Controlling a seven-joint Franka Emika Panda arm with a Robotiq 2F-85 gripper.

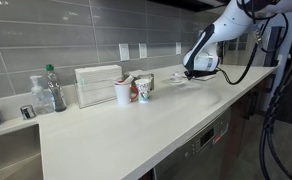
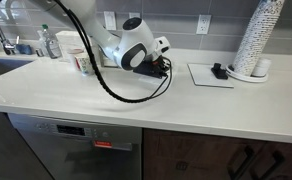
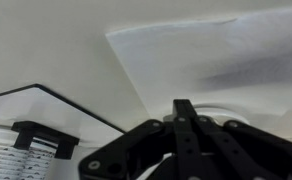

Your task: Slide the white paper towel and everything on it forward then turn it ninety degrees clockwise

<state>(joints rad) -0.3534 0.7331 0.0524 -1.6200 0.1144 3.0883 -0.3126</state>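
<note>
text: none legible | cups (image 1: 132, 91): print too blurred to read

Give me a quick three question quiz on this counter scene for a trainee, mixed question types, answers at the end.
1. True or false: the red-and-white cups stand next to the ribbed white box.
2. In the wrist view, the white paper towel lies: A) flat on the counter; B) folded over the box; C) inside a cup.
3. Fill in: in an exterior view, the appliance under the counter is a ____.
Key: 1 true; 2 A; 3 dishwasher.
</note>
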